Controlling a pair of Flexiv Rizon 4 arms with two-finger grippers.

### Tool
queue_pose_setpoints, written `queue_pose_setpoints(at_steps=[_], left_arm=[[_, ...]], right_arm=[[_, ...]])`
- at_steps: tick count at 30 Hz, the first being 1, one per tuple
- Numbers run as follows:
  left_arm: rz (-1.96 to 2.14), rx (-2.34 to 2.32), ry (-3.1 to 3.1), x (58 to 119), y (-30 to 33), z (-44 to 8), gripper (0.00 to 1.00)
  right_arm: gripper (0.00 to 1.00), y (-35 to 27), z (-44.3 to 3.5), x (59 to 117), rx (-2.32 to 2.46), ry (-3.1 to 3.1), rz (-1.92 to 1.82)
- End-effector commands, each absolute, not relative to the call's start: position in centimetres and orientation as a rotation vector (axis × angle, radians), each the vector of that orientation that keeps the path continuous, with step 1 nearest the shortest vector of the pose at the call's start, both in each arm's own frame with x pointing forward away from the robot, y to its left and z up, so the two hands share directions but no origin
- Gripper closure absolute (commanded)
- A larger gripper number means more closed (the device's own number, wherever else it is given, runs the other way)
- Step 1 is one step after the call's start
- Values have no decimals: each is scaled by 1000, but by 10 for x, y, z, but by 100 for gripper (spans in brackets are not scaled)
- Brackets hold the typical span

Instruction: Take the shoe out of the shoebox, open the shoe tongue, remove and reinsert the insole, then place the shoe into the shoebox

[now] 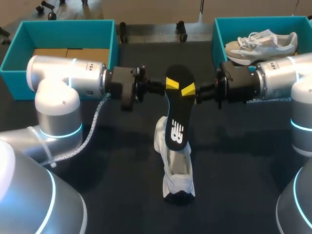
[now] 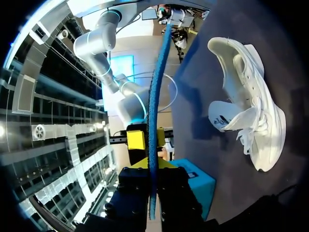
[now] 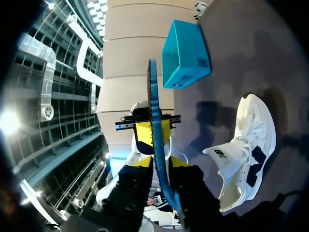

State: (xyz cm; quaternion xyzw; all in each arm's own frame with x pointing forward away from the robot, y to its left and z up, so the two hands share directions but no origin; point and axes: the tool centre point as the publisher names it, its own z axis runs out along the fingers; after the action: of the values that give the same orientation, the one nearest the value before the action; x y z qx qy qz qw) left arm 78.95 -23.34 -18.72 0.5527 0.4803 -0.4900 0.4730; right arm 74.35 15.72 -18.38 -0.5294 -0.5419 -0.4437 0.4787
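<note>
Above the middle of the counter (image 1: 122, 161), the black insole (image 1: 176, 112) is held in the air by both arms at once. The left end effector (image 1: 170, 84) is clamped on one edge of its upper part and the right end effector (image 1: 189, 90) on the opposite edge. In each wrist view the insole (image 2: 154, 121) (image 3: 154, 121) is seen edge-on, running straight out between that arm's own fingers, so both grips are narrow around its thin sheet. This two-sided hold is judged to be a brief handover, the left end effector having just closed and the right starting to let go. Directly below, the white sneaker (image 1: 176, 175) stands on the counter, its tongue drawn out so that the opening is exposed. From the head view the insole's lower end overlaps this opening, but whether it touches the shoe cannot be told. In the wrist views the sneaker (image 2: 251, 96) (image 3: 244, 145) lies on the counter to one side of the held insole. At the far left a teal shoebox (image 1: 63, 24) is seen with only brown cardboard in it. The teal box at the far right (image 1: 253, 20) holds a second pale sneaker (image 1: 263, 43). The insole is therefore judged to be out of the shoe, with reinsertion and the return to the shoebox not yet done.
</note>
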Motion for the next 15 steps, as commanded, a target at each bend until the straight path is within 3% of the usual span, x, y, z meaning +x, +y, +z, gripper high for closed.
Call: queue_pose_setpoints(at_steps=[1, 15], left_arm=[[-1191, 1354, 1179, 788, -227, -185, 100], [-1260, 1341, 1226, 768, -198, -182, 100]], right_arm=[[0, 150, -185, 743, -1298, -1324, -1098], [0, 105, -183, 740, -1262, -1460, -1140]])
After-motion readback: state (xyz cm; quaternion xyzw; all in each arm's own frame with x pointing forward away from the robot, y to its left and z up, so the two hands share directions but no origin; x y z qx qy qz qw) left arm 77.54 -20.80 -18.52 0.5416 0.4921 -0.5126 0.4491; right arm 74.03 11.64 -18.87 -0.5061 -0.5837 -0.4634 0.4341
